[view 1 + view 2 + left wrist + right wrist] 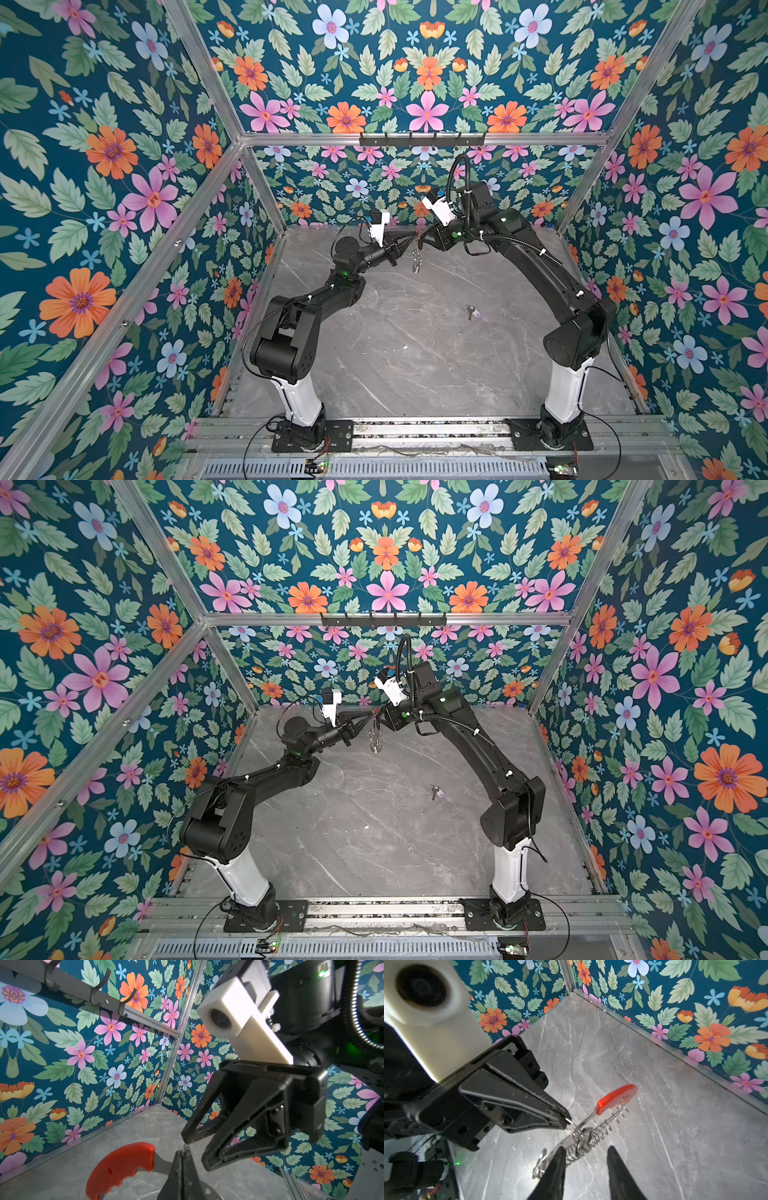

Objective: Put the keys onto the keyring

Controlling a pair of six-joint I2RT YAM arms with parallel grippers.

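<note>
The keyring (417,259) hangs in the air over the far middle of the table, seen in both top views (375,739). My left gripper (412,240) is shut on its metal wire. The left wrist view shows these shut jaws (182,1154) beside the red curved section (122,1165). My right gripper (426,241) faces it from the right, open. In the right wrist view its fingertips (585,1152) stand apart, with the ring-laden wire (591,1137) next to one finger and the red section (616,1099) beyond. The keys (471,311) lie on the table, right of centre (435,791).
A grey marble table (395,353) is enclosed by floral walls on three sides. A dark hook rail (422,139) runs along the back bar above the arms. Both arm bases stand on the front rail.
</note>
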